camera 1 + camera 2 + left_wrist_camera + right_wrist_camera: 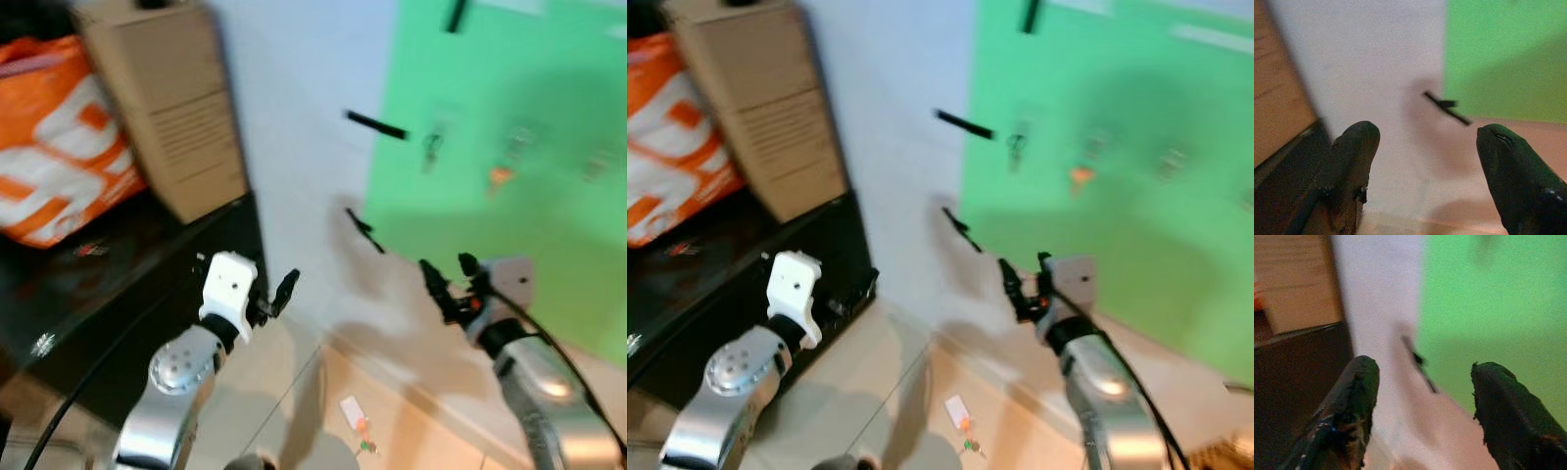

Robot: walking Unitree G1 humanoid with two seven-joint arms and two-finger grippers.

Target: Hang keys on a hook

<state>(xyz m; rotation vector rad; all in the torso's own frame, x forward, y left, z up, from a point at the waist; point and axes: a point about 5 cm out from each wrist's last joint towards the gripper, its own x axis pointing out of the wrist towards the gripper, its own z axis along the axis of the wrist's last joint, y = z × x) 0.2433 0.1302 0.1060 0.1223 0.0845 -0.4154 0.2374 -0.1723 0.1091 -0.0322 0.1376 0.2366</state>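
Note:
A small white tag with orange and green bits (357, 419), possibly the keys, lies on the tiled floor between my arms. A black strip of tape sticks to the white wall, with a second black strip (363, 231) lower down. Blurred key-like items (431, 149) hang on the green panel (509, 88). My left gripper (271, 298) is raised by the dark cabinet, open and empty (1425, 161). My right gripper (451, 278) points toward the wall below the green panel, open and empty (1422, 396). The head views are blurred.
A cardboard box (167, 108) and an orange-and-white bag (54, 147) stand on a black cabinet (127, 284) at the left. More small items (502, 174) hang on the green panel. Beige floor tiles (294, 392) lie below.

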